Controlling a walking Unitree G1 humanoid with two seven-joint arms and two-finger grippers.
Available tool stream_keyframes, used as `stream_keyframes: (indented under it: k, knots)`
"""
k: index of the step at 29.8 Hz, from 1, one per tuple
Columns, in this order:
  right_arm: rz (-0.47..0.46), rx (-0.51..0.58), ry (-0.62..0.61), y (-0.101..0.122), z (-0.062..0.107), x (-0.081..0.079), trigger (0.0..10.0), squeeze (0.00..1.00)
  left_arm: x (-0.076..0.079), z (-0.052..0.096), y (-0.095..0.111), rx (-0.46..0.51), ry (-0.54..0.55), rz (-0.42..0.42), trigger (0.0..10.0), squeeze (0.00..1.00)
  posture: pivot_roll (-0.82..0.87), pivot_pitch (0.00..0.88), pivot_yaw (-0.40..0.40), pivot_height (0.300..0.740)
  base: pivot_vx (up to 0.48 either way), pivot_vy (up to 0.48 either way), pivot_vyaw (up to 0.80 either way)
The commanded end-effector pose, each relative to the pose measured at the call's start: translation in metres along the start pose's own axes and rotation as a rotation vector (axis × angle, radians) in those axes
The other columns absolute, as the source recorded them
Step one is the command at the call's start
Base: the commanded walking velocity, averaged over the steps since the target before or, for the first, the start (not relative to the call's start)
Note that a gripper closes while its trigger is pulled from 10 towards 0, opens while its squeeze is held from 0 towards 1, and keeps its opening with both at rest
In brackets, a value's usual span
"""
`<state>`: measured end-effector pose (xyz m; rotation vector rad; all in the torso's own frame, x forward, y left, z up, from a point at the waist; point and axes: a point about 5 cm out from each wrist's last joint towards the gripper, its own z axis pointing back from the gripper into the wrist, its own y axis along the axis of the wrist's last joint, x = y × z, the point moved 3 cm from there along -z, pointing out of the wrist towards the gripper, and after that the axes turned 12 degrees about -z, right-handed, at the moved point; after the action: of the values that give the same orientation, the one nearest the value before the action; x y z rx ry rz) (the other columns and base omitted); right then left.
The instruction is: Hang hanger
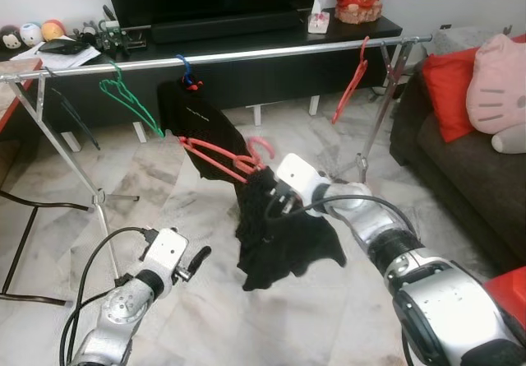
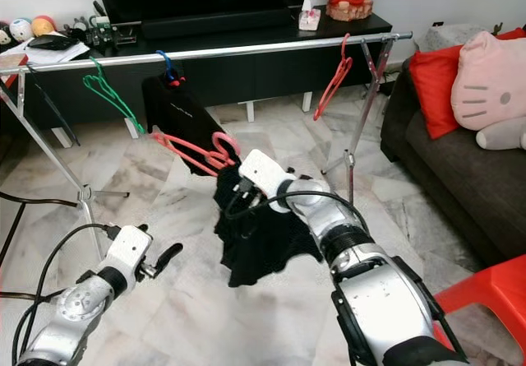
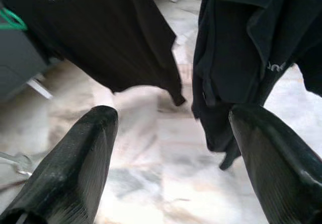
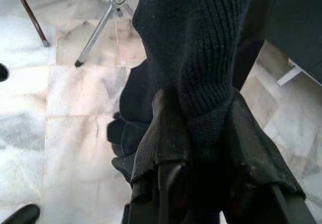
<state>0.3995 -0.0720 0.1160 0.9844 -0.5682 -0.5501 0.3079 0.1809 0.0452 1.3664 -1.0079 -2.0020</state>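
Red hanger [image 1: 226, 157] with a dark garment [image 1: 283, 234] sits below the rail [image 1: 246, 53], just beside the right gripper [image 1: 275, 201], which is clamped on the garment's knit collar. Left gripper [image 1: 193, 263] hangs low with fingers spread wide, holding nothing.

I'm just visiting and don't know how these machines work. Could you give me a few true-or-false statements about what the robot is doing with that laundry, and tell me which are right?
1. The right claw is clamped on the dark garment. True.
2. The left claw is holding the green hanger. False: it is open and holds nothing; the green hanger hangs on the metal rail.
3. The pink hanger with the dark garment already hangs on the rail. False: it is below the rail, by the right claw.
4. A red hanger hangs on the rail near its right end. True.
5. A black shirt hangs from the rail. True.
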Motion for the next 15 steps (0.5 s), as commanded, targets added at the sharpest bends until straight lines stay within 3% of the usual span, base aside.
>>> stream_keyframes:
  k: [1,4,6,7,9,13,15]
  knots:
    - [0.002,0.065,-0.016,0.022,0.001,0.006,0.0,0.00,0.002,0.000,-0.004,-0.009,0.000,-0.020,10.0,0.00,-0.08,0.000,0.048,0.740,0.000,0.000,0.00]
    - [0.014,0.142,0.040,0.049,-0.004,-0.009,0.0,0.00,0.010,-0.004,-0.010,-0.034,0.040,-0.030,10.0,0.00,-0.09,0.000,0.054,0.740,0.000,0.000,0.00]
    - [0.010,0.178,0.062,0.062,-0.007,-0.018,0.0,0.00,0.015,-0.006,-0.008,-0.029,0.023,-0.113,10.0,0.00,-0.10,0.000,0.055,0.740,0.000,0.000,0.00]
    - [0.001,0.210,0.082,0.073,-0.009,-0.027,0.0,0.00,0.023,-0.007,-0.010,-0.029,-0.012,-0.207,10.0,0.00,-0.10,0.000,0.057,0.740,0.000,0.000,0.00]
    - [-0.002,0.233,0.097,0.081,-0.010,-0.033,0.0,0.00,0.031,-0.007,-0.012,-0.029,-0.049,-0.267,10.0,0.00,-0.10,0.000,0.057,0.740,0.000,0.000,0.00]
    - [-0.006,0.257,0.115,0.089,-0.012,-0.045,0.0,0.00,0.034,-0.007,-0.012,-0.013,-0.048,-0.258,10.0,0.00,-0.10,0.000,0.060,0.740,0.000,0.000,0.00]
    - [-0.015,0.261,0.135,0.091,-0.014,-0.053,0.0,0.00,0.035,-0.007,-0.011,0.002,-0.048,-0.293,10.0,0.00,-0.10,0.000,0.060,0.740,0.000,0.000,0.00]
